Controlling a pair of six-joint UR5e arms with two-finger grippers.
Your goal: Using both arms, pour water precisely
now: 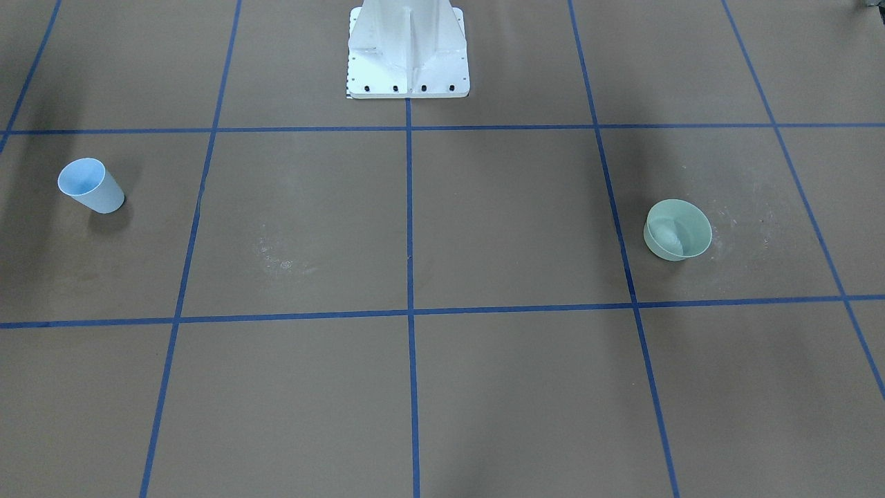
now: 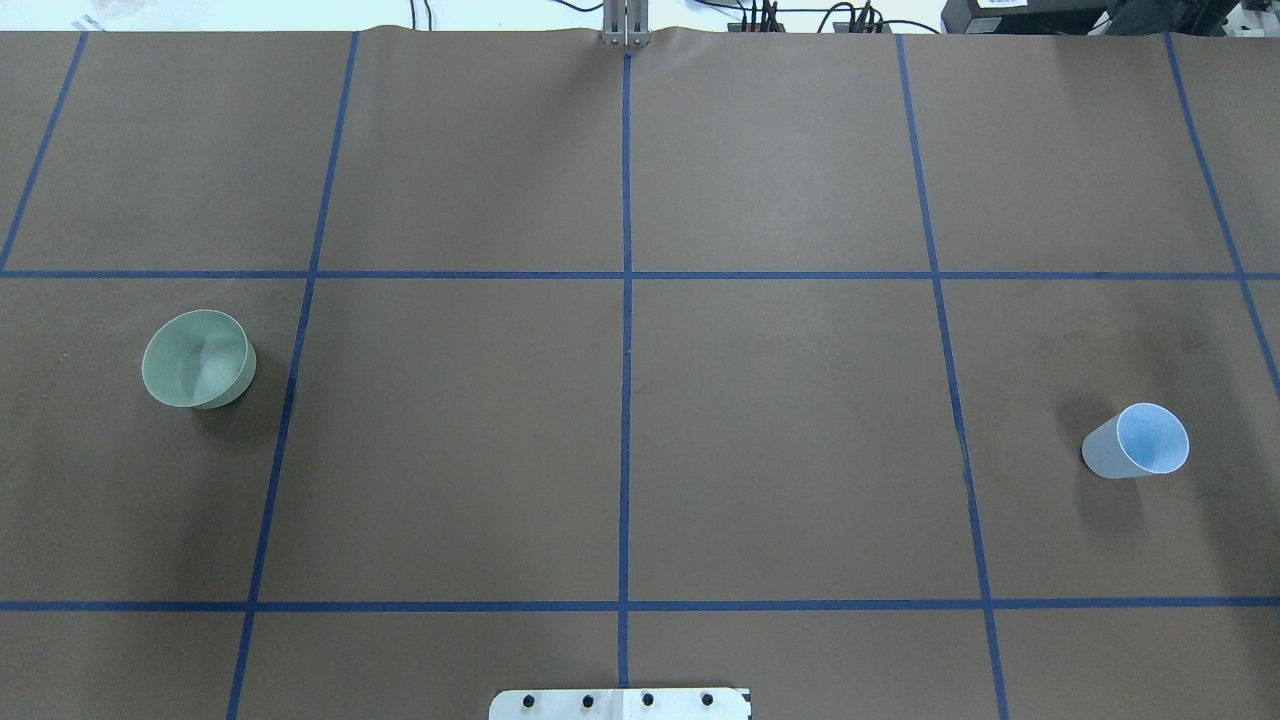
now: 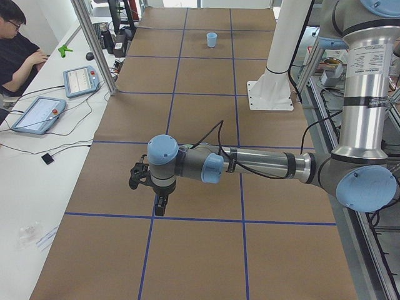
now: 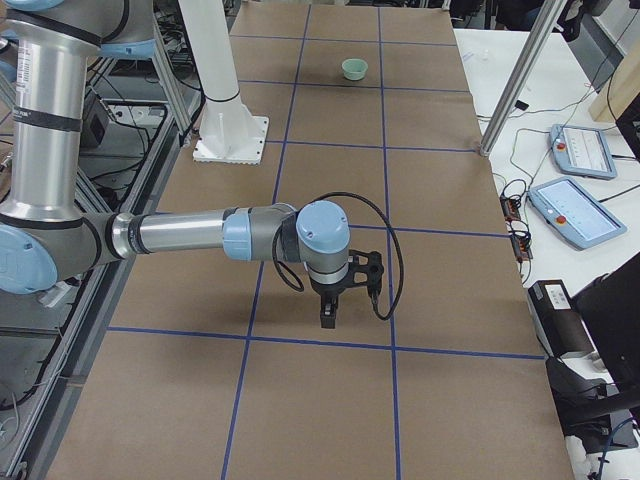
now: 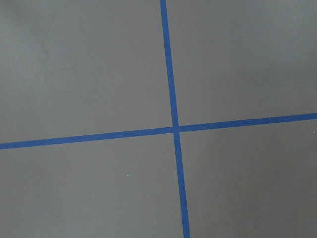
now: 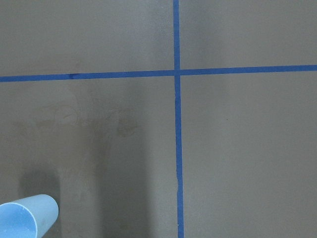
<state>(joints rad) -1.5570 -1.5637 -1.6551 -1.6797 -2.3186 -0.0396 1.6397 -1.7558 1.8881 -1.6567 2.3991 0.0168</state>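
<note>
A light-blue cup (image 2: 1138, 442) stands upright on the robot's right side of the brown table; it also shows in the front view (image 1: 90, 185), far off in the left view (image 3: 212, 39) and at the bottom left of the right wrist view (image 6: 27, 218). A pale-green bowl (image 2: 197, 358) stands on the robot's left side, and shows in the front view (image 1: 677, 229) and the right view (image 4: 354, 68). I cannot make out any water. My left gripper (image 3: 160, 204) and right gripper (image 4: 328, 314) hang fingers-down high above the table; I cannot tell whether they are open or shut.
The white pedestal base (image 1: 408, 52) stands at the robot's edge of the table. Blue tape lines (image 2: 626, 400) divide the brown mat into squares. Whitish dried stains (image 1: 280, 257) mark the mat. An operator (image 3: 15, 53) sits at a side desk with tablets (image 3: 81, 80).
</note>
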